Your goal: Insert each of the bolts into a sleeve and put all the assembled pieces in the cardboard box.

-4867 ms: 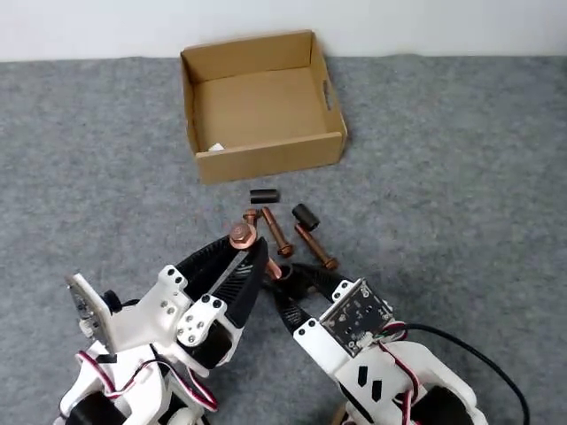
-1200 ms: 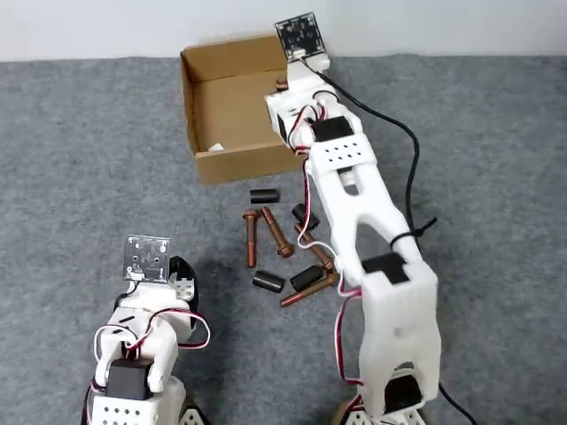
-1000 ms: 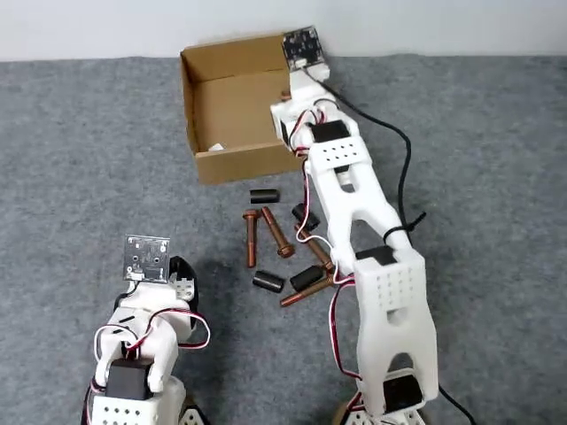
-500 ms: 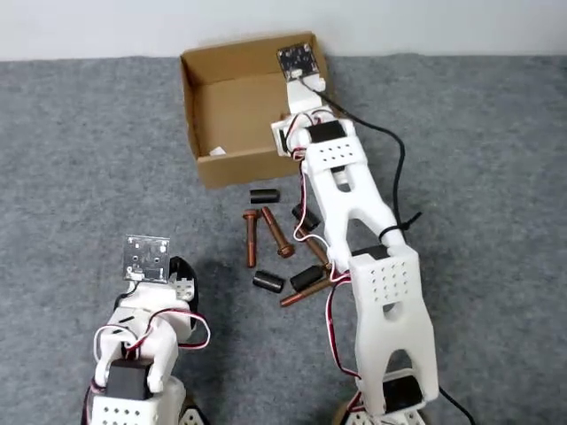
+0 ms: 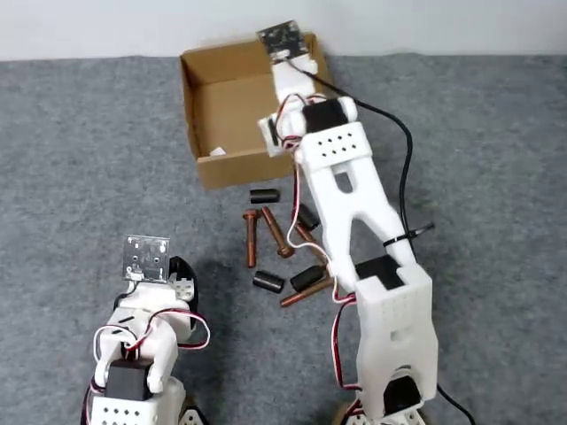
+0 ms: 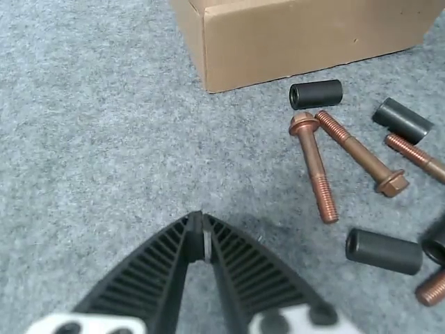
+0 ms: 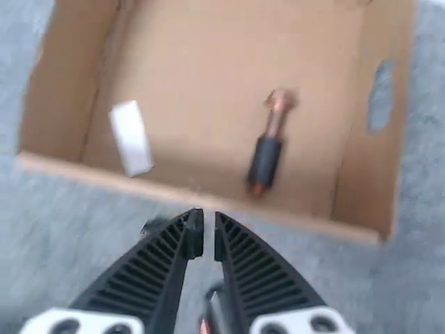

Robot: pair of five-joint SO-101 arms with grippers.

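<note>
Retreat and re-pick is the step in hand, as I judge it. At 7 o'clock on the desk (image 5: 80,177) the left tool (image 6: 198,233) sits low, jaws pressed together with nothing between them.

At 12 o'clock stands the cardboard box (image 5: 257,165). Inside it lies one assembled piece (image 7: 267,146), a bolt through a sleeve, nearer the 3 o'clock wall with the hand slot. A white scrap (image 7: 131,138) lies well apart from it toward 9 o'clock.

Just at 6 o'clock of the box, loose parts lie close together. A sleeve (image 5: 263,196) is nearest the box, then a bolt (image 5: 251,237) and a second bolt (image 5: 275,232) side by side. Another sleeve (image 5: 268,282) lies at 6 o'clock of those, and more parts sit partly under the right arm.

The right tool (image 7: 204,231) hangs above the box's near wall. Its jaws are all but closed, with a thin slit between them, and it is empty.

To do this well, the right tool should rise clear of that wall before drawing back, or it may drag the box. For the next pick it should open wide first and take a free-lying bolt by the shank. The round sleeves will likely roll if nudged.
</note>
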